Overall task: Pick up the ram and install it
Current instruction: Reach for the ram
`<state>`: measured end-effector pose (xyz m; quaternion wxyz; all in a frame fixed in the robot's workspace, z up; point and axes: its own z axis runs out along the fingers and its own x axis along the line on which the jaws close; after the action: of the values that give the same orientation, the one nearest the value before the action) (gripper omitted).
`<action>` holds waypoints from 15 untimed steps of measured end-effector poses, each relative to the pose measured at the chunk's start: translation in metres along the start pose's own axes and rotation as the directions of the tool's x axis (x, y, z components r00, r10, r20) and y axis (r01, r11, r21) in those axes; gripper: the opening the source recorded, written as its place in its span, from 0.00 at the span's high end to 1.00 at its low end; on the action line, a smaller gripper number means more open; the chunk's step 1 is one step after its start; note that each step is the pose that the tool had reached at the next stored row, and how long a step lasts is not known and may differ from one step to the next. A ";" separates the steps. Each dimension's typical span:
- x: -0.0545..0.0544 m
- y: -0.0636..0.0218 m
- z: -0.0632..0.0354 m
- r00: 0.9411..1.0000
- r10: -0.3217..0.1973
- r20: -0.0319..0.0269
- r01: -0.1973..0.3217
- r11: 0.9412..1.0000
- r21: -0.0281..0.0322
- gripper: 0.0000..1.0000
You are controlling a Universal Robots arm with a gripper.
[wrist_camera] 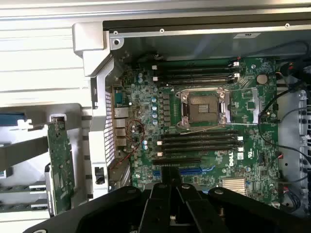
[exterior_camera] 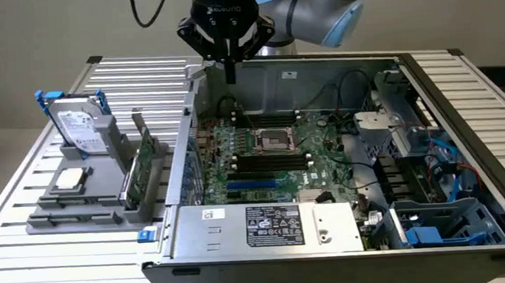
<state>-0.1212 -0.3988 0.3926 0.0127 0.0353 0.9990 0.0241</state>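
One thing matters most here: the ram (exterior_camera: 141,167). It is the long, thin green stick standing on its edge in the low, narrow holders at the near end of a grey rack (exterior_camera: 73,218) on the worktop (exterior_camera: 41,266). It is just outside the computer case (exterior_camera: 181,185), on the exterior view's left of the case's side wall. A silver hard drive (exterior_camera: 81,129) with blue handles stands in the same rack, farther from the case.

The ram's long side runs crosswise to that case wall. One end points to the wall, and the other points away from the case. In the wrist view the ram (wrist_camera: 60,165) is in the low holders at the lower left.

The gripper (exterior_camera: 229,76) hangs over the motherboard, just inside that same wall. Its fingers look pinched together, with nothing between them.

So the ram is well apart from the gripper. It sits lower, on the other side of the case wall, and closer to the silver box end. Nothing touches it.

Inside the case lies the motherboard (exterior_camera: 271,160). In the wrist view long black slots (wrist_camera: 201,141) sit near the gripper (wrist_camera: 170,177). They look empty, so I think the ram is not yet in. The slots run across the case, the same way as the ram.
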 end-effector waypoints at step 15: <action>0.003 -0.0003 -0.0002 1.000 0.000 0.000 0.000 1.000 0.000 0.89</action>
<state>-0.1243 -0.3988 0.3927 0.0128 0.0354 0.9990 0.0240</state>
